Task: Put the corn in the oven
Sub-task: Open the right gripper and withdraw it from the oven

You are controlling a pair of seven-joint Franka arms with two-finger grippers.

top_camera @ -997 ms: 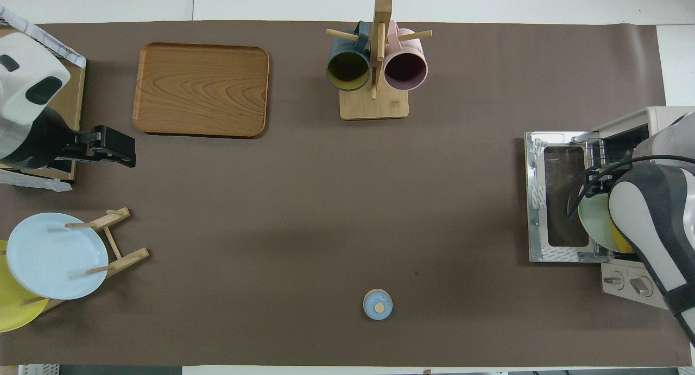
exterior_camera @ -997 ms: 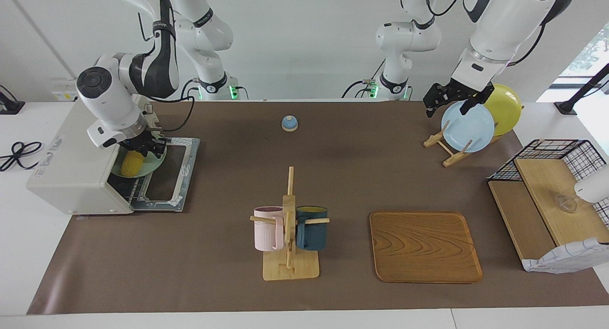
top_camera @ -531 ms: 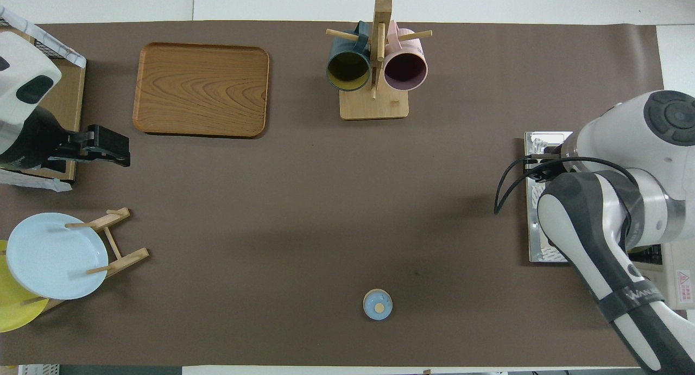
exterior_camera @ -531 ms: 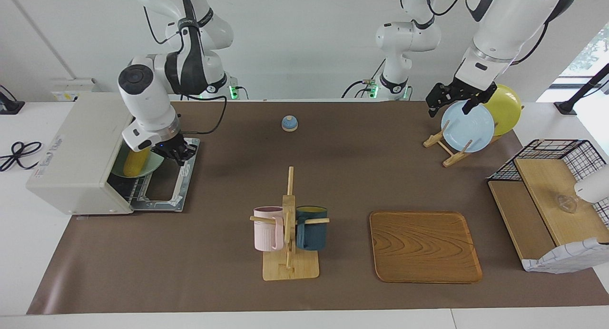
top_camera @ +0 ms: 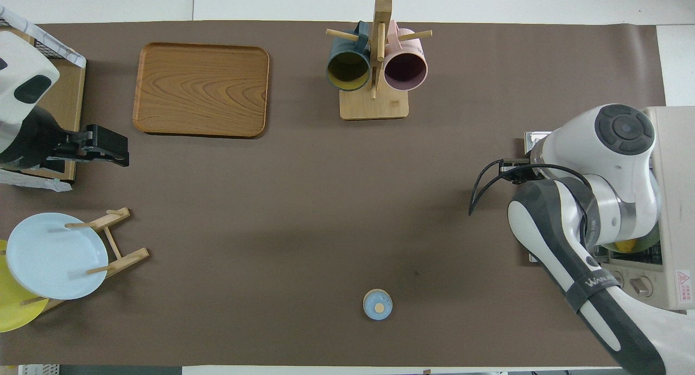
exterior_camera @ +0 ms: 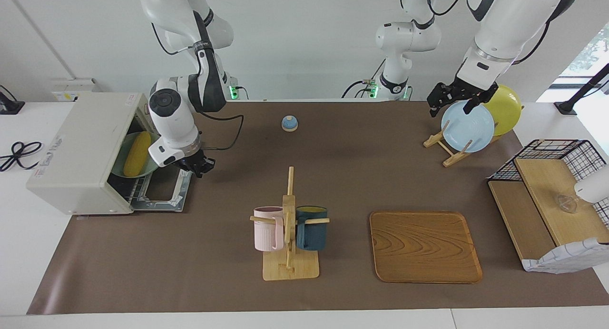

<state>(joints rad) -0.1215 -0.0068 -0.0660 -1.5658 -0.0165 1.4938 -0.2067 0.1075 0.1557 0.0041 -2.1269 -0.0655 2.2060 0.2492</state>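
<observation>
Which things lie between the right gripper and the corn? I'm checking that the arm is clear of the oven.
Only the oven's open mouth and its lowered door; the right gripper hangs shut above the door's outer edge, and the corn lies on a green plate inside, facing view.

A plain white wall (exterior_camera: 295,43) stands at the robots' end of a white counter (exterior_camera: 19,253) covered by a brown mat (exterior_camera: 352,176). Daylight and what may be foliage show through a window (exterior_camera: 587,53) at the left arm's end.
</observation>
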